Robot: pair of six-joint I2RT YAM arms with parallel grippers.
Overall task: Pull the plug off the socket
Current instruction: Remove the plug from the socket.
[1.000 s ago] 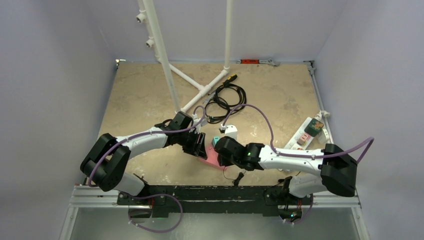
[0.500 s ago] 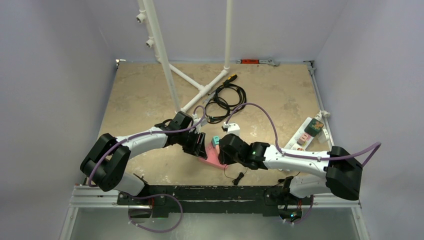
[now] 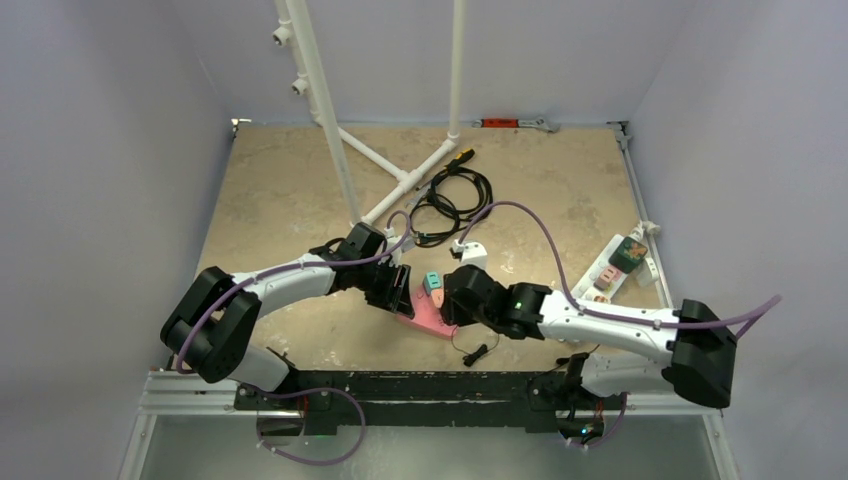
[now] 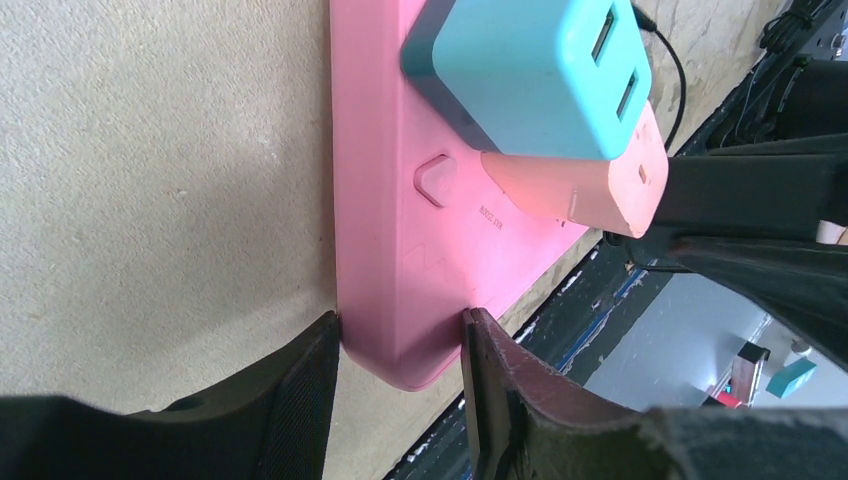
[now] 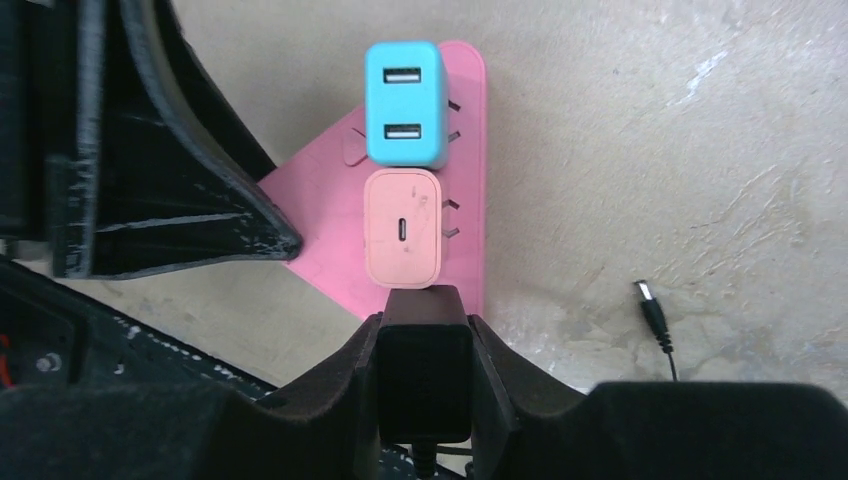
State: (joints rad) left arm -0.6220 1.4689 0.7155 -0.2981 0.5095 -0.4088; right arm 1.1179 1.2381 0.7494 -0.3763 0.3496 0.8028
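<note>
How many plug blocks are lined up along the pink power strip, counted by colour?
Blue charger: 1
Peach charger: 1
Black plug, held in the right hand: 1
Total along the pink power strip: 3

Left fingers (image 4: pixel 305 400), right fingers (image 5: pixel 340 400), all clamped.

We can read nothing for certain. The only writing is a short line of raised lettering (image 4: pixel 495 218) on the pink power strip (image 4: pixel 385 200), just beyond the tips of the left claw (image 4: pixel 400 328), too faint to make out.
</note>
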